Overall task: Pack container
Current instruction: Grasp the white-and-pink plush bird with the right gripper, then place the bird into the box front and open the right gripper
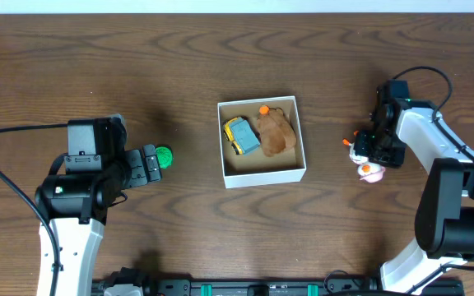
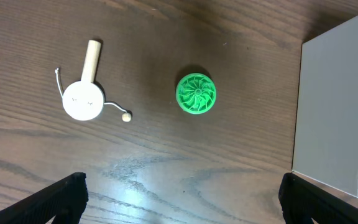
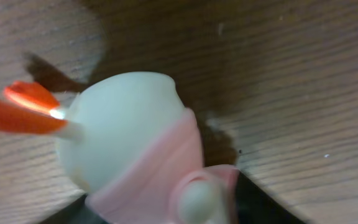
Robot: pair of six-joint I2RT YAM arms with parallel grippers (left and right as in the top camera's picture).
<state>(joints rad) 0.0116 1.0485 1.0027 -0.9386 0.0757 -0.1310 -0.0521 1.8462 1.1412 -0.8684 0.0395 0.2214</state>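
Left gripper (image 2: 182, 190): jaws spread wide, nothing held, poised over the bench (image 1: 220, 49). Just ahead of it lay a green ridged disc (image 2: 196, 94), loose on the wood. A white round rattle (image 2: 83, 99) on a wooden handle lay apart from the disc, on the side away from the box, also loose. Right gripper (image 1: 370, 160): set low over a white and pink toy (image 3: 129, 143) with an orange part (image 3: 23, 109). The toy filled the wrist view, and the jaws were still closing on it. It sat on the bench, well apart from the box. Container (image 1: 262, 141): square, white-walled, open-topped, standing mid-bench between the two arms. It held a yellow and blue toy car (image 1: 241, 136), a brown plush (image 1: 276, 131) just beside the car, and a small orange piece (image 1: 263, 109) near the far wall. Bare cardboard showed along the near side. Status, as judged: packing partly done, with three items in. At least three remained outside: the disc, the rattle and the white and pink toy. The disc appeared to be the left arm's nearest candidate, and the white and pink toy the right arm's.
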